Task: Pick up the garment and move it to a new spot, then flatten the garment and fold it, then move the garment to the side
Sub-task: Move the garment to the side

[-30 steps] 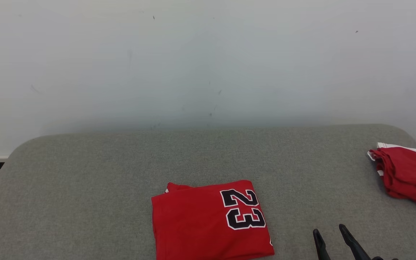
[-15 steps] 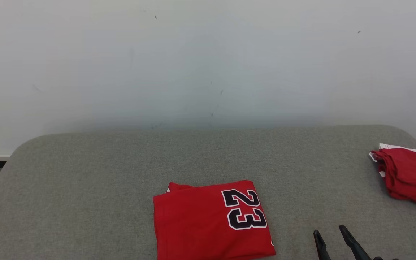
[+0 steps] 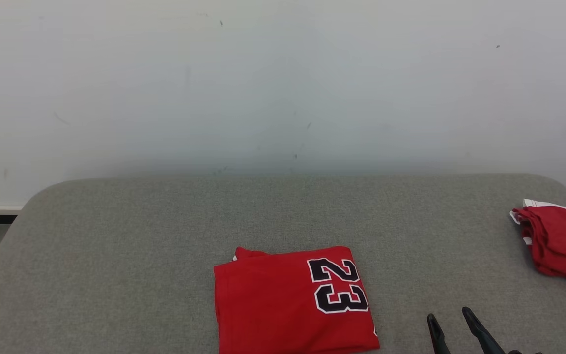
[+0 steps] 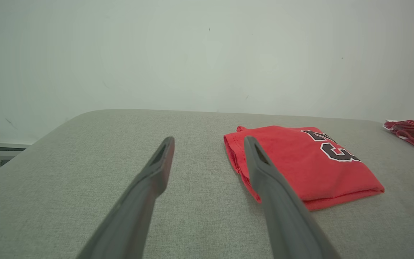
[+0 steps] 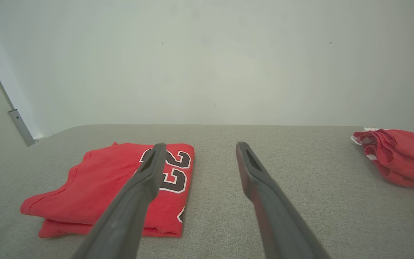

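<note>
A: Item: garment (image 3: 295,300), red, numbered, folded square. Location: flat on the bench (image 3: 140,236), near side, centre. Handling?

B: Judged light, limp, unbreakable; layers may slide apart. Take the thick folded edge. Left gripper (image 4: 208,142), right gripper (image 3: 448,315): both spread, empty.

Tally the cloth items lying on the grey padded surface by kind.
Folded red garment with number 23: 1
Bunched red garment: 1
Total: 2
</note>
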`<state>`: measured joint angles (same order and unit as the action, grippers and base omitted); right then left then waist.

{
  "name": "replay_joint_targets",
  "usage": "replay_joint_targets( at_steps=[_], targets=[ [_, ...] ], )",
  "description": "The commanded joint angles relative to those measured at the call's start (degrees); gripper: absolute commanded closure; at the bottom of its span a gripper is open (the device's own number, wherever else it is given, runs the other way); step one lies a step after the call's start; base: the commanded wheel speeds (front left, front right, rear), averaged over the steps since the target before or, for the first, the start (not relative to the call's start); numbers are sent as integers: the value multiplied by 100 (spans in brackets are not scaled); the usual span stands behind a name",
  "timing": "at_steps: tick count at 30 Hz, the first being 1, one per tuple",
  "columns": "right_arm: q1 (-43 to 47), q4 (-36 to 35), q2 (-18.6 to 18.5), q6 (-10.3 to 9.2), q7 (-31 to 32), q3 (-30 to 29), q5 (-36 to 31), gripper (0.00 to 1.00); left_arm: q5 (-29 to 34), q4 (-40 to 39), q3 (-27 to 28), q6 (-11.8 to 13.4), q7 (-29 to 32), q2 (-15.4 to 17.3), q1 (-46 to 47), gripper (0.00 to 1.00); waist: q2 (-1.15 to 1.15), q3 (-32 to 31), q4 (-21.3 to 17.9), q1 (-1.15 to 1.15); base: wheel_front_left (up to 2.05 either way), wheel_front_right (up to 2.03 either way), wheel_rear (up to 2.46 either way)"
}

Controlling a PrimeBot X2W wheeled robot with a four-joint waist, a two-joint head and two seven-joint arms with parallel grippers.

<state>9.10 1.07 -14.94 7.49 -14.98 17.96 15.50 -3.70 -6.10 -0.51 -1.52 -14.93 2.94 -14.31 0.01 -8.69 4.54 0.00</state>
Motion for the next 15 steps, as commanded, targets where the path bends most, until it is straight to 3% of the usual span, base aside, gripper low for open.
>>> replay_joint_targets(
  at_steps=[1,9,15],
  targets=[
    [39,13,-28,-1,-29,-7,13,0,33,15,2,-35,-23,-3,-23,0,-1,-2,11,0,0,0,0],
    [-41,111,119,-1,-29,-93,293,0,82,27,-50,-55,-23,-3,20,0,-1,32,126,0,0,0,0],
    [-390,664,46,0,-28,136,1161,0,145,-17,-128,-69,-23,-3,74,0,-1,138,282,0,0,0,0]
  ],
)
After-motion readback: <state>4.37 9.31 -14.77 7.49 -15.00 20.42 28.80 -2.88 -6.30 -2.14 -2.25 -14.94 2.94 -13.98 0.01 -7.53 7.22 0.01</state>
